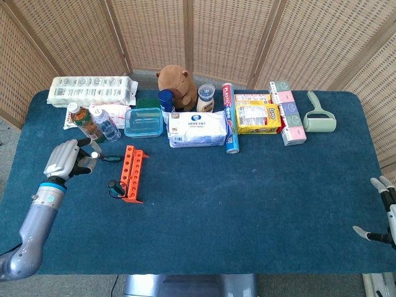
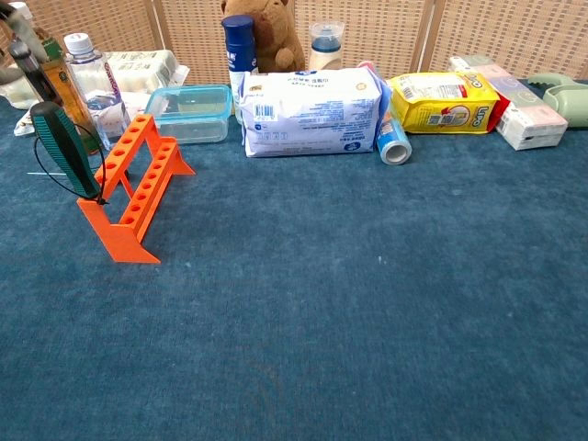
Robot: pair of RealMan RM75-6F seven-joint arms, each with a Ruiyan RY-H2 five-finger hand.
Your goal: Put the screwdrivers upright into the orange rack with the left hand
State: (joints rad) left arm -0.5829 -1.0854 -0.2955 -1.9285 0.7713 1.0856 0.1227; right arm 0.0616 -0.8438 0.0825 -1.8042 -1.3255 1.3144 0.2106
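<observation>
The orange rack (image 1: 131,173) (image 2: 138,179) stands on the blue cloth at the left. One screwdriver with a green and black handle (image 1: 113,186) (image 2: 62,150) sits in the rack's near end, leaning a little. A second screwdriver (image 1: 110,158) lies flat beside the rack's far end. My left hand (image 1: 63,161) hovers to the left of that one with its fingers apart, holding nothing, its fingertips just short of the screwdriver's near end. At the table's right edge my right hand (image 1: 385,213) is spread and empty.
Two bottles (image 1: 90,122) stand just behind my left hand. A clear lidded box (image 1: 143,122), a wipes pack (image 1: 198,129), a plush toy (image 1: 178,83), an egg carton (image 1: 93,90), a yellow pack (image 1: 258,117) and a lint roller (image 1: 320,117) line the back.
</observation>
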